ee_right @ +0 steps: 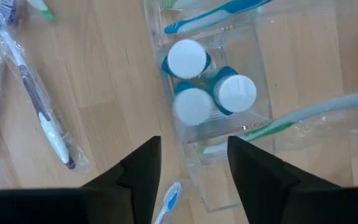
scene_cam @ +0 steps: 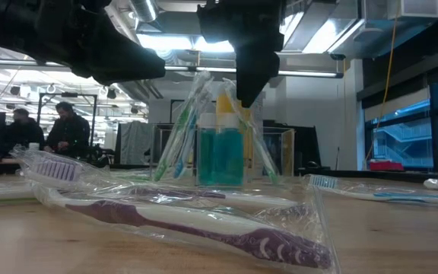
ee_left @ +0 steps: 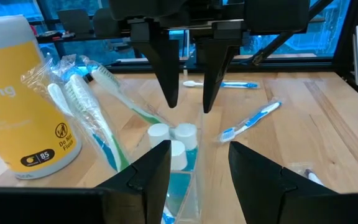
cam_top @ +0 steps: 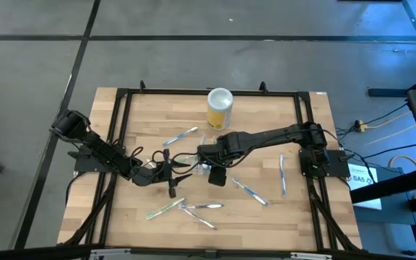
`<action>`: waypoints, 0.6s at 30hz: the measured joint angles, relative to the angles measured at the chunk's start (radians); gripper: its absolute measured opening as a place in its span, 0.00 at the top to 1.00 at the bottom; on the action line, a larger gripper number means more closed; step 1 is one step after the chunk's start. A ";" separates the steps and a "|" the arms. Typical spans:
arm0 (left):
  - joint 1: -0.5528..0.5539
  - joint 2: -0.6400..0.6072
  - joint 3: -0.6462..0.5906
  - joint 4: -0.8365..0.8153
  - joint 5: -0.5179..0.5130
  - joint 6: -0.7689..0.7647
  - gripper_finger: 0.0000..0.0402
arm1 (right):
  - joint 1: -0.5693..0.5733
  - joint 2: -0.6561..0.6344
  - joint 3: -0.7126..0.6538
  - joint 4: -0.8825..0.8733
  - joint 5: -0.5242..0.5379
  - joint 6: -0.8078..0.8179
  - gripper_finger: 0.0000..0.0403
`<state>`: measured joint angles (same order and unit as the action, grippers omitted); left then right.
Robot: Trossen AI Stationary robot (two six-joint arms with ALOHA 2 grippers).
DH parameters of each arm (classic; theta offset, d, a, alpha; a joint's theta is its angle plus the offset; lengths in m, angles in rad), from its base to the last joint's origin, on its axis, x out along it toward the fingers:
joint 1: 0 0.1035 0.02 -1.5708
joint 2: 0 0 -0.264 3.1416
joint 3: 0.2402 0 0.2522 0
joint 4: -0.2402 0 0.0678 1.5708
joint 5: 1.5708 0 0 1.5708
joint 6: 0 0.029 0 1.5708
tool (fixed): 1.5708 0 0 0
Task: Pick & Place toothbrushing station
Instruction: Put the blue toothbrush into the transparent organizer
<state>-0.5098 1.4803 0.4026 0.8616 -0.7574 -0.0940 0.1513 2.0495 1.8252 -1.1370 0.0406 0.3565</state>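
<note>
Toothbrushes in clear wrappers (scene_cam: pixel 204 221) lay nearest on the wooden counter (cam_top: pixel 266 144), in front of the clear toothbrushing station (ee_right: pixel 213 93). That container stood upright mid-counter, holding three white-capped teal bottles (ee_right: pixel 191 104) and leaning brushes. The right hand (ee_right: pixel 188 165) hung directly above it, fingers apart, gripping nothing. The left hand (ee_left: pixel 194 165) sat just beside it, open. Beyond stood a yellow canister (cam_top: pixel 219 108).

The wooden counter (cam_top: pixel 121 217) carries a yellow canister (cam_top: pixel 219 108) near its far edge and the clear toothbrushing station (ee_right: pixel 213 99) at the middle. Several wrapped toothbrushes (cam_top: pixel 250 191) lie scattered flat around the station, one purple toothbrush (scene_cam: pixel 204 228) at the near edge.
</note>
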 joint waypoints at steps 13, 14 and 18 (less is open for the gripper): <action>0.000 0.000 0.000 0.000 0.000 0.002 0.61 | 0.005 -0.002 0.081 -0.093 -0.030 0.003 0.59; 0.000 0.000 0.000 0.000 0.000 0.002 0.61 | 0.007 -0.002 0.100 -0.115 -0.030 0.003 0.59; 0.000 0.000 0.000 0.000 0.009 0.030 0.61 | 0.029 -0.002 0.177 -0.196 -0.033 0.008 0.61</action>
<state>-0.5098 1.4803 0.4026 0.8612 -0.7481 -0.0638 0.1807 2.0472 2.0021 -1.3330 0.0080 0.3643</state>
